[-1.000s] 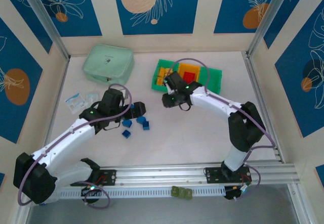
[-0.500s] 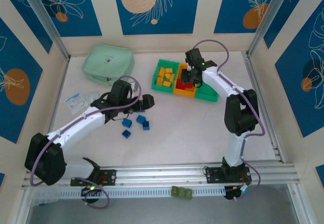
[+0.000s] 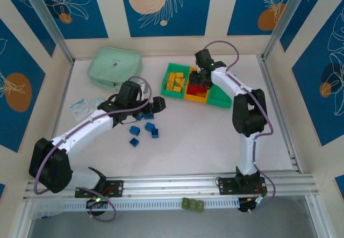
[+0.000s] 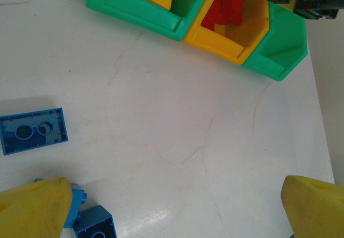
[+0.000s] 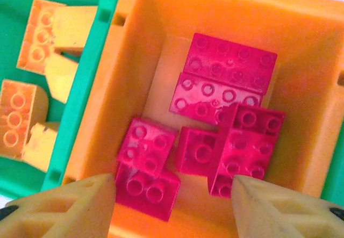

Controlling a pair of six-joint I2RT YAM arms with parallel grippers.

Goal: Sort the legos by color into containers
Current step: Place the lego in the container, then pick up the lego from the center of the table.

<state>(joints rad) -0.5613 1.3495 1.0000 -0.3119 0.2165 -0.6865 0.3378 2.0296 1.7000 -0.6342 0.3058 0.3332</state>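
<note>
Three joined bins stand at the back: a green one [image 3: 171, 71] with yellow-orange bricks [image 5: 27, 109], an orange-yellow one [image 5: 134, 44] with several red bricks [image 5: 226, 82], and a green one [image 3: 221, 97] that looks empty. My right gripper [image 5: 173, 183] hangs open just above the red bricks in the middle bin, nothing between its fingers. Several blue bricks [image 3: 150, 127] lie loose on the table. My left gripper [image 3: 156, 105] is open just right of them; in its wrist view one blue brick [image 4: 33, 131] lies to the left and others [image 4: 92, 225] sit by the left fingertip [image 4: 33, 208].
A mint-green zip case [image 3: 114, 66] lies at the back left, with clear plastic packets [image 3: 83, 107] in front of it. Small olive blocks [image 3: 192, 204] rest on the front rail. Bare white table [image 4: 188, 141] stretches between the blue bricks and the bins.
My right gripper has swung from the middle of the table back to the middle bin and hangs open over the red bricks. My left gripper has shifted slightly right, still by the blue bricks.
</note>
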